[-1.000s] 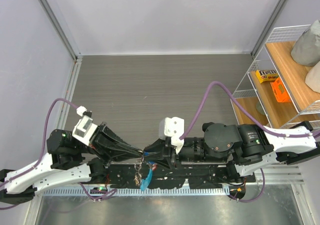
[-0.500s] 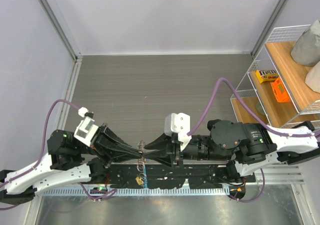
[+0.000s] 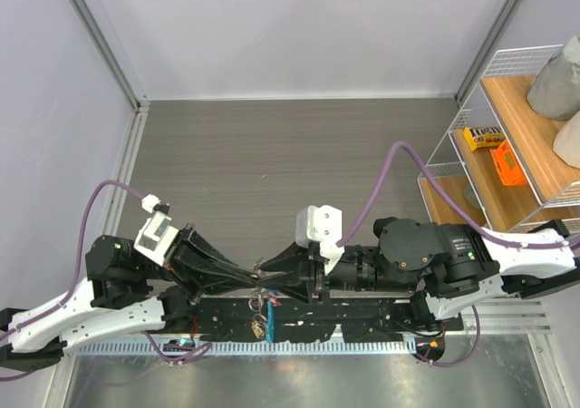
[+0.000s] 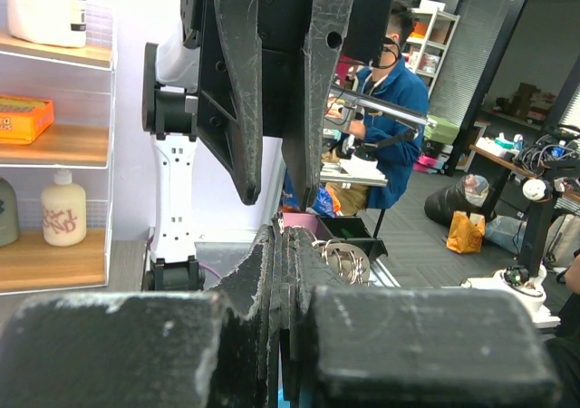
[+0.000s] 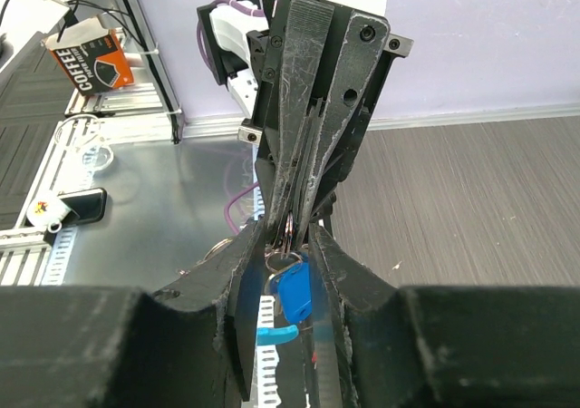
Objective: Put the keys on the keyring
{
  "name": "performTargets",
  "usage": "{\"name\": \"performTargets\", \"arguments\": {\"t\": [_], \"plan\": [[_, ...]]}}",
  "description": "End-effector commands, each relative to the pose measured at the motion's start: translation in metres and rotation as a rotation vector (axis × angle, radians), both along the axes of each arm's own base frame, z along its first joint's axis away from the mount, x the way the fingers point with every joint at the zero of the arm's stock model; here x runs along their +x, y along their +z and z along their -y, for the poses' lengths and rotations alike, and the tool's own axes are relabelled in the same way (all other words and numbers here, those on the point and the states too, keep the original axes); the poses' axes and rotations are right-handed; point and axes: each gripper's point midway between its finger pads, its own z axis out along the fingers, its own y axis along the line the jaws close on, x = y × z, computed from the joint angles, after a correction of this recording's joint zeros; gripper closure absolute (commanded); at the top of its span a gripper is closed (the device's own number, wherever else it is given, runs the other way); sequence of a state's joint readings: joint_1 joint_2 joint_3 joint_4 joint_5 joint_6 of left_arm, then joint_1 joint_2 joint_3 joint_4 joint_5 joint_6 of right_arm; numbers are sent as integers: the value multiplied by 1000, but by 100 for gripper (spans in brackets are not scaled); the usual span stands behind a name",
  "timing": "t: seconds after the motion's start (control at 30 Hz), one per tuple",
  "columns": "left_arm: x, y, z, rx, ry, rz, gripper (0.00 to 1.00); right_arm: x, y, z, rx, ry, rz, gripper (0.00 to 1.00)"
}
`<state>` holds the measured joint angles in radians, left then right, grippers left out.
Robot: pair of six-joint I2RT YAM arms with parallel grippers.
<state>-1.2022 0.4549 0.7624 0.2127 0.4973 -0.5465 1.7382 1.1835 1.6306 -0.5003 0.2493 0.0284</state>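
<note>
- At the near edge of the surface [image 3: 272,154], over the black base rail [image 3: 362,313], the two claws meet tip to tip. The left claw [image 3: 255,285] comes in from the left, the right claw [image 3: 267,283] from the right.
- Change over the last sec: the right wrist has rolled, and its white camera housing [image 3: 317,227] now sits higher and further right. The bundle dangling under the tips was a long slanted blue streak. It now hangs shorter and nearly straight down.
- Meaning for the task, as a judgement: this looks like lining-up work, with the right claw re-angled to the ring. No key can be confirmed as threaded yet.
- Left claw: fingers pressed together, clamped on the keyring [image 4: 342,257], whose thin metal shows edge-on between the pads.
- Right claw: fingers partway apart, astride the left claw's tip, with a blue key head between them. The right wrist view is too tight to tell whether they pinch it.
- Keyring: held in the air betw. the claws. It shows as thin silvery wire loops, with a light-blue band hanging below.
- Keys [image 5: 294,292]: small, bunched under the tips and hanging off the ring area. Only the blue head shows clearly.
</note>
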Motion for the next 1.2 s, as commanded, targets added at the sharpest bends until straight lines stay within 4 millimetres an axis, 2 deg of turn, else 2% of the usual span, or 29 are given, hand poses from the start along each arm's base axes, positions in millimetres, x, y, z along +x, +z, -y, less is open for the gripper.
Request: {"name": "performTargets", "arguments": {"t": [0.0,0.57,0.67,0.73,0.8,0.83,0.93,1.03,1.1,1.17], "plan": [[-2,24,-13,-94,12,24,100,0,11,-4,39,-2,-6,68],[-3,28,-15,-116,18,36,100,-4,0,-6,11,11,-11,71],[-2,28,-15,-117,17,31,100,-4,1,-7,12,14,-9,79],[-3,28,-14,-118,12,32,100,-5,2,-8,15,16,-8,79],[-3,28,-12,-118,6,32,100,-5,2,-9,10,19,0,86],[-4,29,-12,-120,2,33,100,-6,4,-12,9,21,4,94],[-3,27,-11,-111,2,28,100,-6,-2,-16,-19,23,12,94],[-1,23,-13,-85,24,24,100,-2,-7,-11,-50,5,30,94],[5,17,-14,-50,62,10,95,2,-10,-6,-85,-14,38,94],[9,10,-17,-15,98,1,82,6,-13,0,-132,-32,50,94]]}}
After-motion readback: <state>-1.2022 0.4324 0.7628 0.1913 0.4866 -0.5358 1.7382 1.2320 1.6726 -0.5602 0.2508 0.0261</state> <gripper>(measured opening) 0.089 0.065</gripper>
